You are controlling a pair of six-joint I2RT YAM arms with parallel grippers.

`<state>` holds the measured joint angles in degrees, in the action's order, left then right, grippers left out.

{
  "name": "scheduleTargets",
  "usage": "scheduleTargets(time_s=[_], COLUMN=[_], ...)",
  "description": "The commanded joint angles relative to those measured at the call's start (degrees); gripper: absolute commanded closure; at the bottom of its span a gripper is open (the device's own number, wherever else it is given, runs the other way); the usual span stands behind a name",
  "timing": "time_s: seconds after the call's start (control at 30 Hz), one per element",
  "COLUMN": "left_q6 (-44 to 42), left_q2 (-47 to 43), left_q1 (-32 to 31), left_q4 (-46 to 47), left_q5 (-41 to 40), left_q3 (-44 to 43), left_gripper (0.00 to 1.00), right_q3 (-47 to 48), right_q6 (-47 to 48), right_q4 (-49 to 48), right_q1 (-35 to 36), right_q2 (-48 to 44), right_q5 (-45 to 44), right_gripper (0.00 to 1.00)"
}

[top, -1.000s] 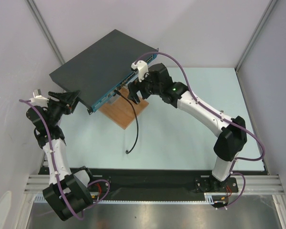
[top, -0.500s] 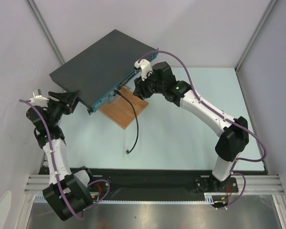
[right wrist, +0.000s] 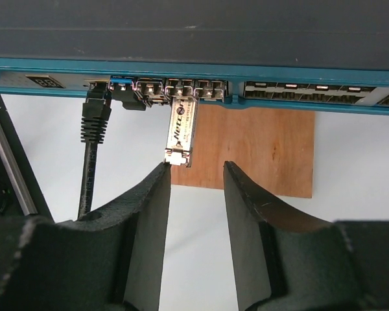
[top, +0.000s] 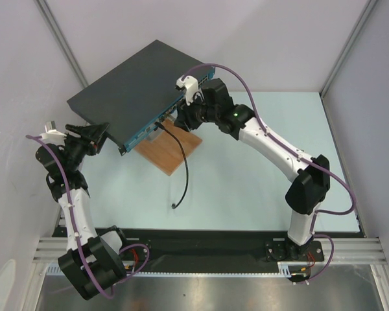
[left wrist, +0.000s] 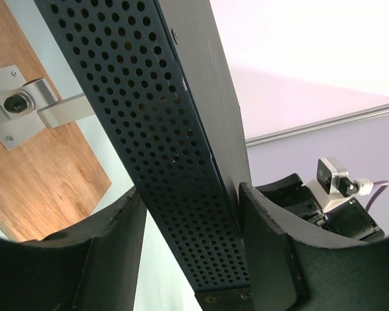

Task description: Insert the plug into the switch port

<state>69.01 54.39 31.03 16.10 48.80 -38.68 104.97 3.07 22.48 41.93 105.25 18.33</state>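
Note:
The switch [top: 136, 84] is a flat dark box with a teal front [right wrist: 194, 65] and lies at the back left. My left gripper [top: 102, 136] is shut on the switch's near left corner, with the perforated side [left wrist: 175, 162] between its fingers. The plug [right wrist: 181, 129], a small silver module, sticks out of a port in the teal face. My right gripper [right wrist: 196, 167] is open just in front of it. Its left fingertip [right wrist: 161, 173] is at the plug's outer end, and the gap between the fingers is empty. From above, the plug shows just left of this gripper [top: 185, 116].
A black cable [right wrist: 94, 123] sits in a port left of the plug and trails over the table to a loose end [top: 174, 206]. A brown wooden board [top: 172, 152] lies under the switch's front, with a metal bracket [left wrist: 26, 107] on it. Walls stand close behind and at both sides.
My right gripper has moved up and left toward the switch's front, and its jaws have narrowed from wide open. The left arm and the switch have not moved.

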Motion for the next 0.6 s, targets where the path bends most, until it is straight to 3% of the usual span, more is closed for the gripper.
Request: scheduleTargets(time_s=[0.0, 0.57], left_q6=[-3.1, -3.2], left_q2=[0.7, 0.9], left_q1=[-1.6, -1.5], left_q4=[4.7, 4.7], left_q5=[-0.2, -0.2], left_q3=[-2.5, -2.5], left_gripper=[0.99, 1.00], right_q3=[4.5, 9.0], right_q6=[-1.1, -0.7], right_q4=[-6.0, -6.7], right_q1=[0.4, 0.1], right_q2=[1.9, 2.2], right_q5=[-1.2, 0.7], right_gripper=[0.58, 0.67])
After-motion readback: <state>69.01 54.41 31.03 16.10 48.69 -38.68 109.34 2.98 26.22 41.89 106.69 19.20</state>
